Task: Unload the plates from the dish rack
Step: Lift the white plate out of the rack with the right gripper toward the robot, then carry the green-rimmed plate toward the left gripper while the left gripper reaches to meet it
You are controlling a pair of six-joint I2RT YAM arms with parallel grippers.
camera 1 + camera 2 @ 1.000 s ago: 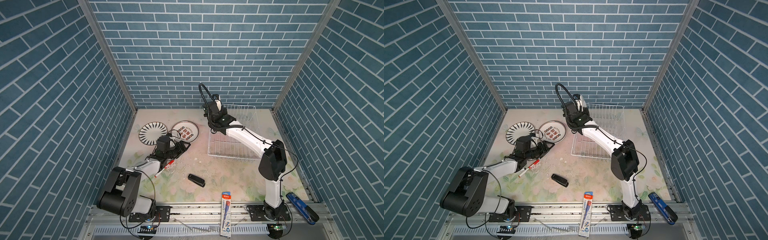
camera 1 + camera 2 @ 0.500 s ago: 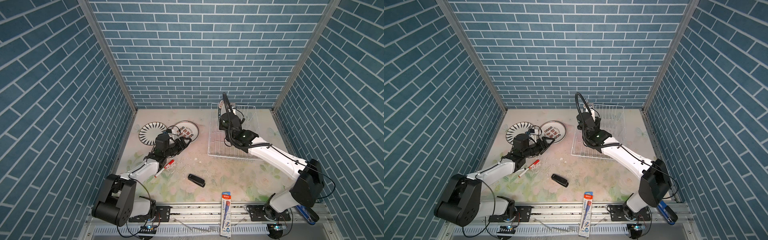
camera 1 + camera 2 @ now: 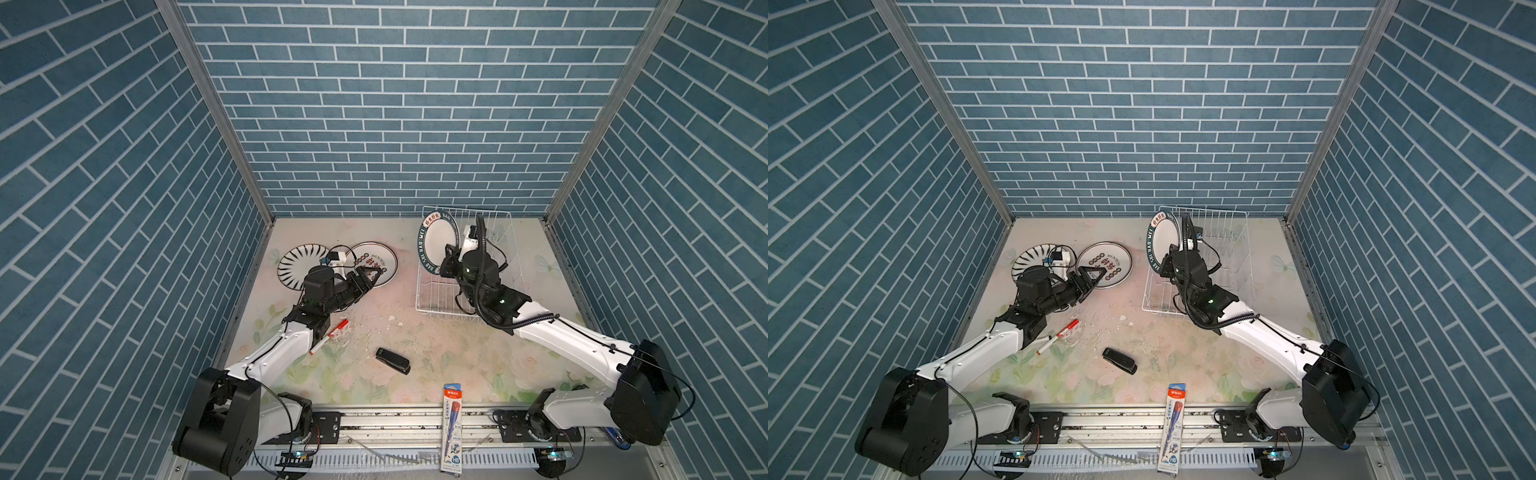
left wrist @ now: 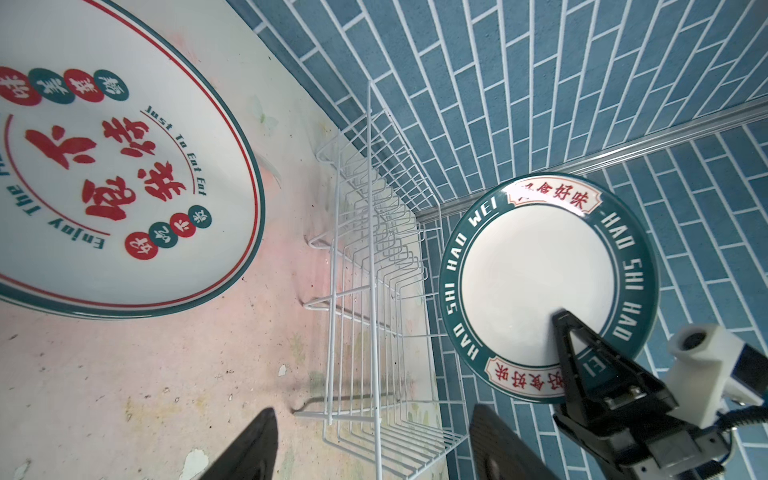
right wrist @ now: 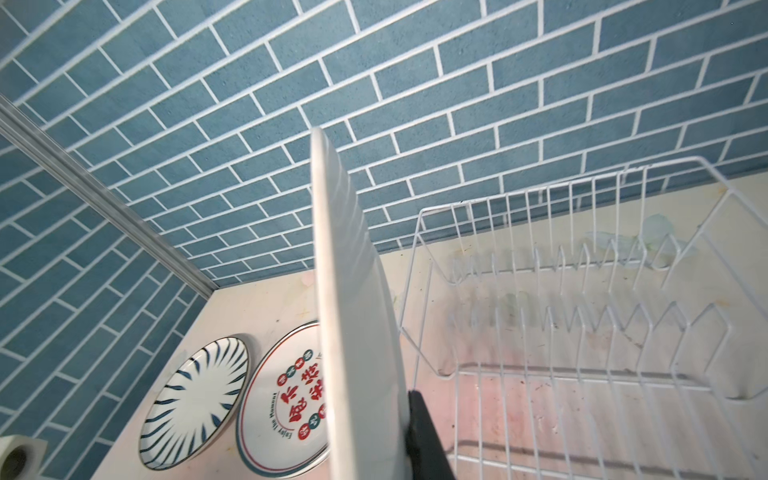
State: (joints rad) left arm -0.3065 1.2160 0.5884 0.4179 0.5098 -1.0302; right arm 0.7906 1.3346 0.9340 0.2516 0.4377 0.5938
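Elbow of right arm [image 3: 573, 340] swung out; right gripper [image 3: 449, 257] clamps green-rimmed plate [image 3: 436, 241] beside empty dish rack [image 3: 505, 266], centre-right. Left gripper [image 3: 368, 277] apart. Likely not the last plate.

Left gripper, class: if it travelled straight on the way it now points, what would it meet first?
Probably the dish rack: in the left wrist view its wire side lies straight ahead of the open left gripper. The held green-rimmed plate is off that line, though depth is unclear.
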